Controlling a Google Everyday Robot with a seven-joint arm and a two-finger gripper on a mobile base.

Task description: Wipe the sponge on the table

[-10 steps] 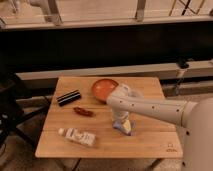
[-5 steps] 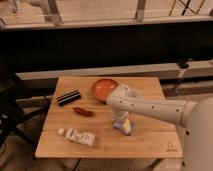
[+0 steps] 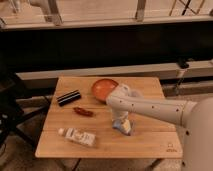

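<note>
The sponge (image 3: 125,128) is a small pale yellow and bluish block lying on the light-brown plank table (image 3: 150,142), right of centre. My gripper (image 3: 121,122) comes down from the white arm that reaches in from the right and stands directly over the sponge, touching or pressing it. The gripper's body hides part of the sponge.
An orange bowl (image 3: 103,88) sits at the back centre, just behind the arm. A black ribbed bar (image 3: 68,97) lies at the back left, a small red item (image 3: 83,112) in the middle left, and a long white labelled packet (image 3: 77,136) near the front left. A dark logo (image 3: 170,148) marks the front right corner.
</note>
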